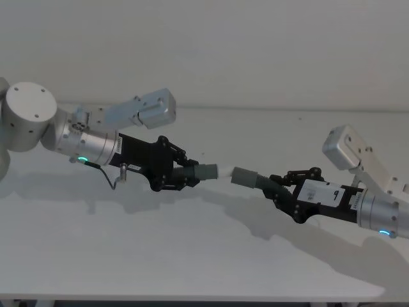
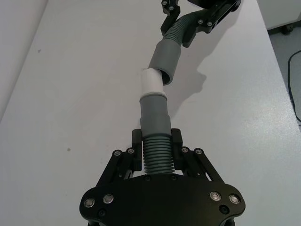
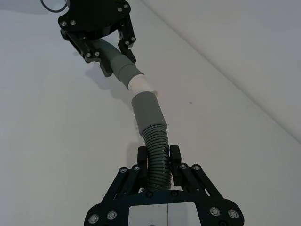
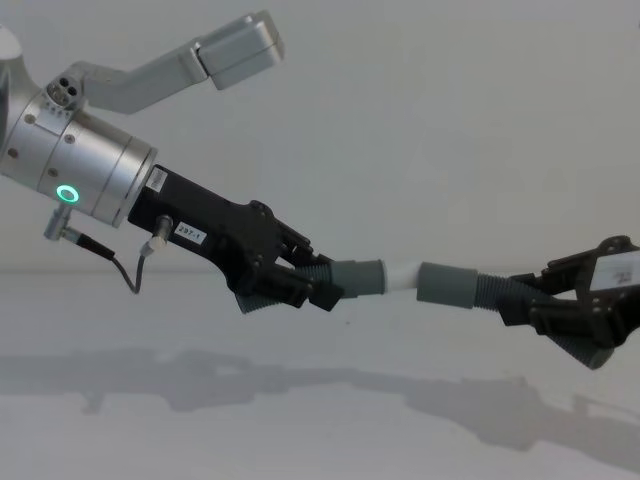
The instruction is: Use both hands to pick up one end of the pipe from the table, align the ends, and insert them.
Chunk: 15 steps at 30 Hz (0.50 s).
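Chest view: left end effector (image 4: 300, 285) clamps one pipe piece (image 4: 345, 277) by its ribs, white tip (image 4: 402, 273) pointing ahead. Right end effector (image 4: 535, 300) grips the other piece (image 4: 455, 285), its cuff just at that tip, both above the counter (image 4: 320, 430).

The left claw (image 2: 156, 146) clamps the ribbed middle of one pipe piece (image 2: 155, 127), whose grey cuff ends in a white tip (image 2: 152, 82). The tip sits at the open mouth of the second piece's cuff (image 2: 165, 59), tilted relative to it. The right claw (image 2: 195, 23) grips that second piece above the white worktop (image 2: 75, 94).
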### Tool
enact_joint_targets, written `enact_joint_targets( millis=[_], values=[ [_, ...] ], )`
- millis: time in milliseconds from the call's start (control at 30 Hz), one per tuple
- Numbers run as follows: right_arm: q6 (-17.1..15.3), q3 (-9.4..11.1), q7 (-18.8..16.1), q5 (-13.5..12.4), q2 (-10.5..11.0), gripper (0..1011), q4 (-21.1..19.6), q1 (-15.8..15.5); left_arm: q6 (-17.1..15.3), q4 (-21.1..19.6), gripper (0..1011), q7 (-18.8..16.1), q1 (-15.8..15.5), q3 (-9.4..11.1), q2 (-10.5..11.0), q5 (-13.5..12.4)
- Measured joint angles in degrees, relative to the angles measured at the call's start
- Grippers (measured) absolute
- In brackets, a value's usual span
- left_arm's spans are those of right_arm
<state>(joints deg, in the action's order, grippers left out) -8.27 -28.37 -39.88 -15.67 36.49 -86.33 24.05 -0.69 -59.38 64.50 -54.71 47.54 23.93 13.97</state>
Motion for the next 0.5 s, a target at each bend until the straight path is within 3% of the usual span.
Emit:
enact_joint_targets(
  millis=[500],
  values=[
    [0.03,-0.39,0.39,-1.16,-0.42,284,1.03,0.76,0.49,-0.13,345,-0.34,-0.16,0.54,0.17,0.49]
  ],
)
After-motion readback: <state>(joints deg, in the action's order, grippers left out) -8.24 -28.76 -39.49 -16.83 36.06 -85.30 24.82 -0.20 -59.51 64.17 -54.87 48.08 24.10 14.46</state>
